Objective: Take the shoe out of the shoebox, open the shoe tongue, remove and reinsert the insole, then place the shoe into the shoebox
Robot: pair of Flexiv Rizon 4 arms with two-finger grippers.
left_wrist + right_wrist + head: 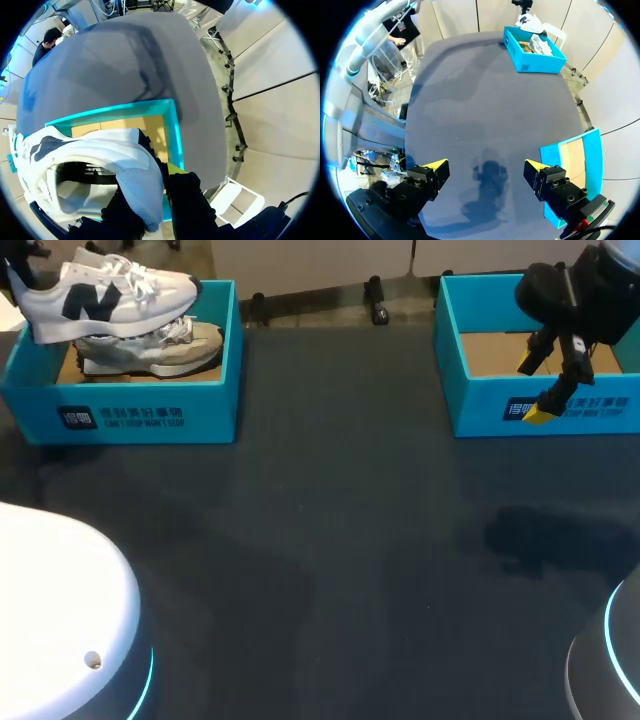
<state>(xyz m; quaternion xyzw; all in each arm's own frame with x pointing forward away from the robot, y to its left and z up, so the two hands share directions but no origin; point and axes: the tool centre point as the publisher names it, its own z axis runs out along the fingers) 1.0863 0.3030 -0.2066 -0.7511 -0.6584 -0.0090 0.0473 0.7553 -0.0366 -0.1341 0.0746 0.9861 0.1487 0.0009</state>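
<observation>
Desk point(330, 540): big and dark, it lies under both claws.
Left shoebox point(150, 415): blue, right under the left claw.
Right shoebox point(480, 410): blue, just beside and under the right claw. Only its brown floor shows inside.
White shoe point(100, 295): up in the air over the left shoebox, with its heel in the left claw.
Grey shoe point(160, 350): lies in the left shoebox, under the white shoe. I cannot tell if the two touch.
Left claw point(150, 200): closed on the heel of the white shoe, one finger on each side.
Right claw point(487, 170): spread wide, holding nothing.
Done: I think the white shoe is almost out of its box.
Left to do: set the shoe down, open the tongue, pull the insole out, push it back in, then put the shoe in the box.
</observation>
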